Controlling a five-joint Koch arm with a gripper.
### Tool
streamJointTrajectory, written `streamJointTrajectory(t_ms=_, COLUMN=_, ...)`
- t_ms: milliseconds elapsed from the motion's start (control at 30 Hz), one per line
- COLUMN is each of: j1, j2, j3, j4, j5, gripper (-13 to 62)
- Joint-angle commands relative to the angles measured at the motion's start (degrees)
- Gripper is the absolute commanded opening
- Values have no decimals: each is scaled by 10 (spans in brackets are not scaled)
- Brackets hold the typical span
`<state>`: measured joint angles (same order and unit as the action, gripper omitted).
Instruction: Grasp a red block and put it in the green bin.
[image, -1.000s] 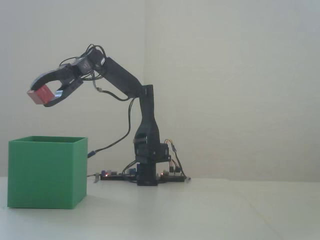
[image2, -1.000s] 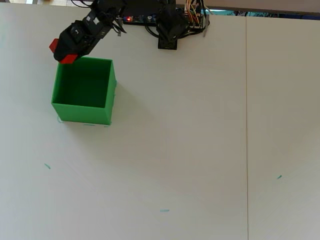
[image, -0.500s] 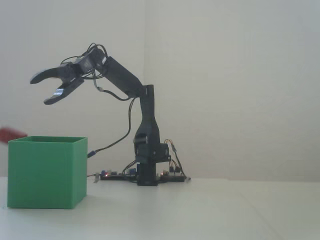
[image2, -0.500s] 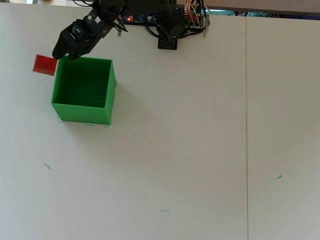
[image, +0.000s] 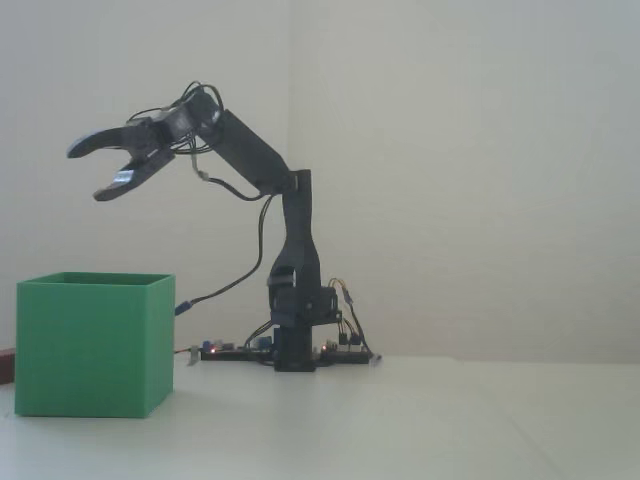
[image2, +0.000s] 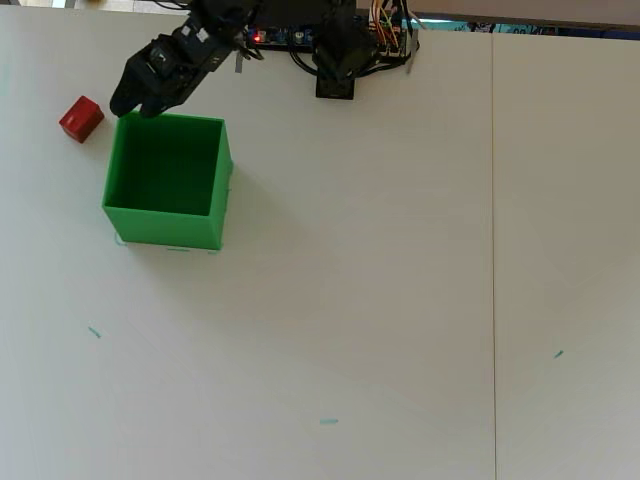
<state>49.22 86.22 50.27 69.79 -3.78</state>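
Pale table (image2: 400, 280), plain wall (image: 460, 150), red block (image2: 80, 118) beside green bin (image2: 165, 225)

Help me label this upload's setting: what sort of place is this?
Probably a home or hobby bench, not a factory: a bare white tabletop against a plain wall, exposed wiring and circuit boards at the arm's base, and only a green bin and red block as props.

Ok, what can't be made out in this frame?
- red block: fixed view shows only a sliver at the left edge, behind the green bin.
- Bin floor: hidden by its walls in the fixed view.
- gripper tips: stacked and dark in the overhead view.
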Motion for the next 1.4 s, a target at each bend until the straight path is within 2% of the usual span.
streamJointTrajectory(t_ms=0, j1=-2, j2=33, j3=-44, j4=-23, j5=-4, gripper=331)
streamJointTrajectory(t_ms=433, j1=-59, j2=81, j3=-45, j4=-20, j5=-57, gripper=328)
streamJointTrajectory(t_ms=600, j1=-140, j2=118, j3=-45, j4=25, j5=-55, gripper=322)
streamJointTrajectory(t_ms=767, j1=-243, j2=149, j3=-42, j4=169, j5=-2, gripper=343)
streamJointTrajectory(t_ms=933, j1=-305, j2=234, j3=47, j4=186, j5=28, gripper=342)
streamJointTrajectory(t_ms=1133, j1=-344, j2=366, j3=57, j4=214, j5=29, gripper=336)
streamJointTrajectory(t_ms=1233, j1=-362, j2=465, j3=160, j4=223, j5=42, gripper=338)
streamJointTrajectory(t_ms=1367, j1=-369, j2=476, j3=353, j4=223, j5=43, gripper=355)
